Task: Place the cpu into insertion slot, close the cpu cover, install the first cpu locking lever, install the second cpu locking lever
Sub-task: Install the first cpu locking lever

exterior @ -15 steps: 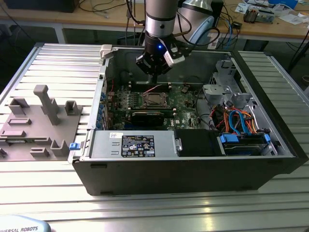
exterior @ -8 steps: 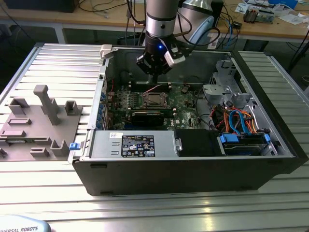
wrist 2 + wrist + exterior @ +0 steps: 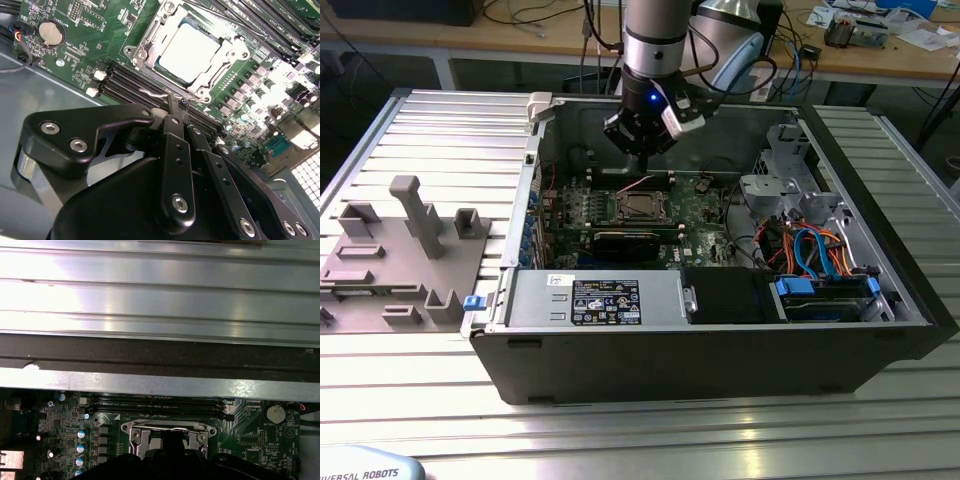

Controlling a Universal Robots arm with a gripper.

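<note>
Sitting beyond the claw (image 3: 172, 102): cpu (image 3: 187, 52).

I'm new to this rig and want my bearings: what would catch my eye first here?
First, the black gripper on its silver-and-black arm, hanging inside the open dark computer case above the green circuit board. In the second wrist view its narrow black fingers are closed together, their tips at a thin wire lever beside the silver metal frame plate, which lies shut over the dull silver-grey square chip.
</note>
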